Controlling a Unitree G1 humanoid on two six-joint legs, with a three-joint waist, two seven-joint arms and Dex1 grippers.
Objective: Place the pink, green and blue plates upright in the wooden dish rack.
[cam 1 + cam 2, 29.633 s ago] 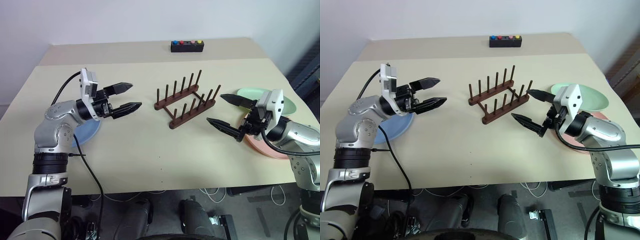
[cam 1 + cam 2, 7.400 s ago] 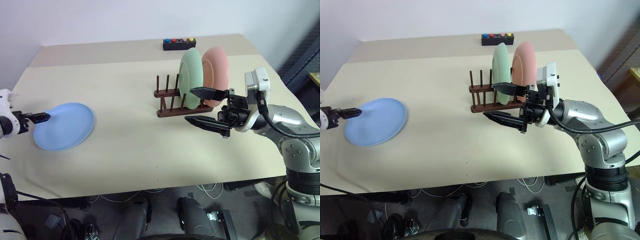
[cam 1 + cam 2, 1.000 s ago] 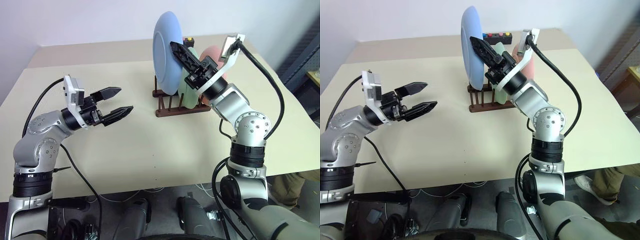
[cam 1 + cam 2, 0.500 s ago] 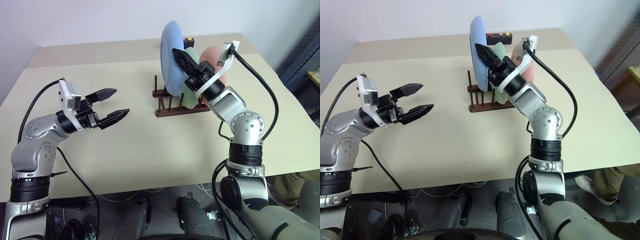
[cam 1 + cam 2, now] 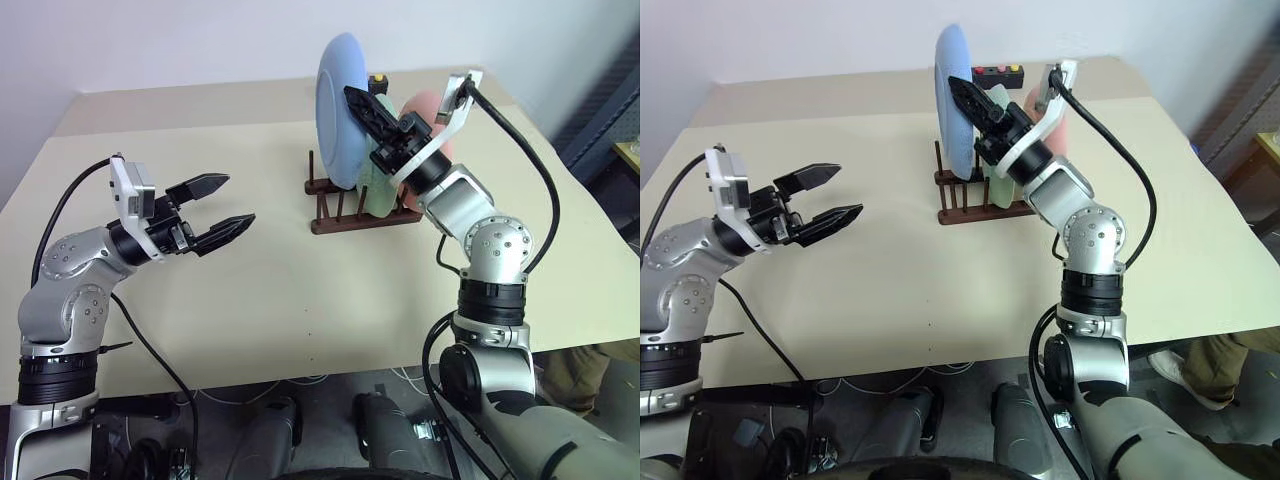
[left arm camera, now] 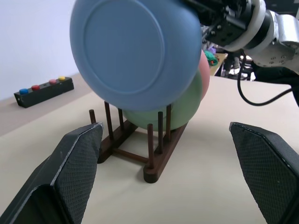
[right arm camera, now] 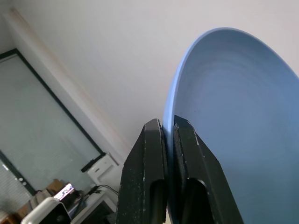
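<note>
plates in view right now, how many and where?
3. Blue plate held upright by the right tool above the wooden dish rack. Green plate and pink plate stand in the rack, partly hidden behind the arm.

Count of items on the table [image 5: 280, 300]:

Plates: 3, one each of blue plate [image 5: 340, 110], green plate [image 6: 163, 109] and pink plate [image 5: 428, 110].

Dish racks: 1, dark wooden rack [image 6: 140, 151], far centre.

Rack pegs: about 5 visible uncovered [image 6: 150, 144]; the plates cover the rest, so the total is uncertain.

Button boxes: 1, black box [image 6: 44, 91], far side, with 4 coloured buttons: blue, red, pink, yellow.

Grippers: 2, left gripper [image 5: 225, 205] and right gripper [image 5: 372, 112].
</note>
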